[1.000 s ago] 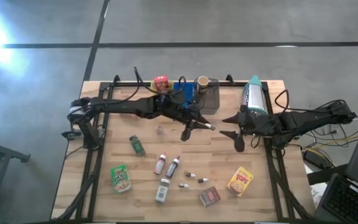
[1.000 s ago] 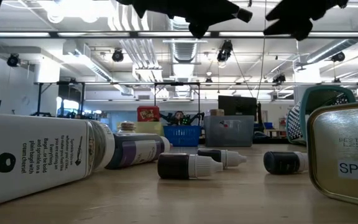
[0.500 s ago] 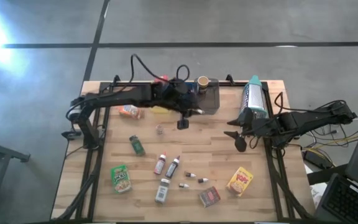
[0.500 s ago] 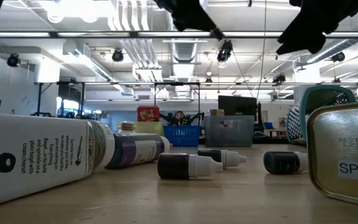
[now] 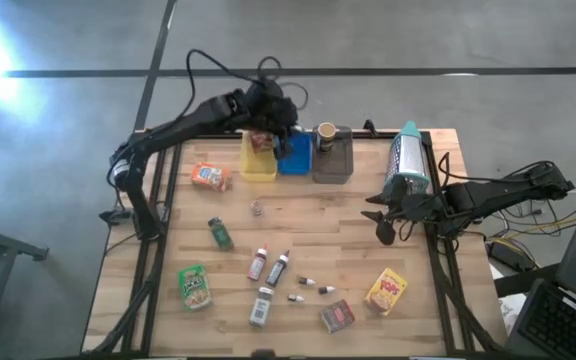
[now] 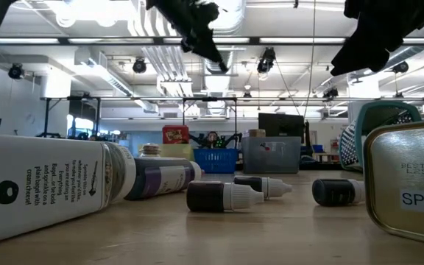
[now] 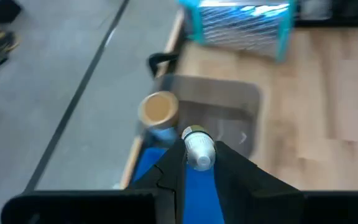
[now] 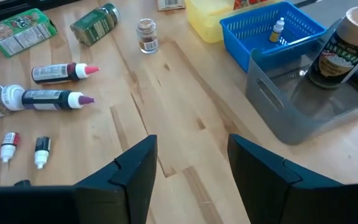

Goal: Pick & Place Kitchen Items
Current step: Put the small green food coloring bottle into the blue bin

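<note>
My left gripper point(image 7: 199, 163) pinched shut on small white-capped vial point(image 7: 199, 150), held above blue mesh tray point(image 5: 295, 157), beside grey tray point(image 7: 213, 115) holding brown cup point(image 7: 159, 110). My right gripper point(image 8: 190, 163) parted, empty, high over bare wood table point(image 5: 338, 215). Dark slim bottles point(image 8: 55, 98) lie near table middle.

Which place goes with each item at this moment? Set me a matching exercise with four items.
Items:
1. brown cup
2. red box
3. orange pouch
4. white-capped vial

Places:
A. in the yellow tray
B. held by the left gripper
C. in the grey tray
D. lying on the table

Pairs: 1-C, 2-A, 3-D, 4-B
</note>
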Available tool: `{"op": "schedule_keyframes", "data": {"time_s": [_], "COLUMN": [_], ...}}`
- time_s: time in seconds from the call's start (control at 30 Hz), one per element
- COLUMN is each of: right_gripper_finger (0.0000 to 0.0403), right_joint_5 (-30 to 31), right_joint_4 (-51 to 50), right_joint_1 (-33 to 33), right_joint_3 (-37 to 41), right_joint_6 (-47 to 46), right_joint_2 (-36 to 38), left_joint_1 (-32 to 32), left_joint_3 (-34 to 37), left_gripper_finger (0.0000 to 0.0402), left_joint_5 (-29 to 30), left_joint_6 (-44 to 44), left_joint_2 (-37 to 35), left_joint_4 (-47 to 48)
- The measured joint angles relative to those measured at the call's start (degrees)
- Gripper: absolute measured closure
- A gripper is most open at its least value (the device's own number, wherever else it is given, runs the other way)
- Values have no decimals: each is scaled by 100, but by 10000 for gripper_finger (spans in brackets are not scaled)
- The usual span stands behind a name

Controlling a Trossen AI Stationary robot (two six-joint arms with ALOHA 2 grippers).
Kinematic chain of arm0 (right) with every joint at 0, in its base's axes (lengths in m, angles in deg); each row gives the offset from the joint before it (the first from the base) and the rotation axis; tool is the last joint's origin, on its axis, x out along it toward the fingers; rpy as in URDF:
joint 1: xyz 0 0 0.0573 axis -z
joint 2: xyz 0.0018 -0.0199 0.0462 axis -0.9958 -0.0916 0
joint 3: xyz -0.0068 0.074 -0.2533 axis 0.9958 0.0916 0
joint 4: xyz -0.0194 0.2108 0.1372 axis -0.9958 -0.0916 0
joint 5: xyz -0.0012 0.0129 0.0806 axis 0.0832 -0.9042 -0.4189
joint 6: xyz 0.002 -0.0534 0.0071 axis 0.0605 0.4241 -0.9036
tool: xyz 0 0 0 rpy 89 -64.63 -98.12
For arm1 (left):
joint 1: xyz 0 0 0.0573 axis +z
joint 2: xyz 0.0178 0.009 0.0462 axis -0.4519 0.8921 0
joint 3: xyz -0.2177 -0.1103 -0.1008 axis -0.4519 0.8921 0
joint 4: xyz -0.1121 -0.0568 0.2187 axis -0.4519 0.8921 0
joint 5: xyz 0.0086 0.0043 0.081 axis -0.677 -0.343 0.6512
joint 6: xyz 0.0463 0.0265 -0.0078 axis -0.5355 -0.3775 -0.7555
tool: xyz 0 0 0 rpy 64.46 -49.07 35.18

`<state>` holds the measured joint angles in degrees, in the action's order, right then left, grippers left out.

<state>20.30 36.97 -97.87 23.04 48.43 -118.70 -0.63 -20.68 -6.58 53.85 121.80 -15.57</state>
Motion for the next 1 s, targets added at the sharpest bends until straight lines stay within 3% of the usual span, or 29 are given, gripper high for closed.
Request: {"op": "schedule_keyframes", "data": {"time_s": [0.27,0.67,1.0], "right_gripper_finger": [209,200,215], "right_joint_5": [303,403,406], "right_joint_4": [20,35,38], "right_joint_1": [17,55,57], "right_joint_3": [-2,-2,-2], "right_joint_6": [-12,-84,-121], "right_joint_2": [6,-2,-2], "left_joint_1": [577,631,616], "left_joint_3": [0,-2,-975], "left_gripper_finger": [335,335,335], "left_joint_5": [-44,-129,-135], "left_joint_6": [-391,-954,-1022], "left_joint_2": [441,1353,2207], "left_joint_4": [14,97,870]}}
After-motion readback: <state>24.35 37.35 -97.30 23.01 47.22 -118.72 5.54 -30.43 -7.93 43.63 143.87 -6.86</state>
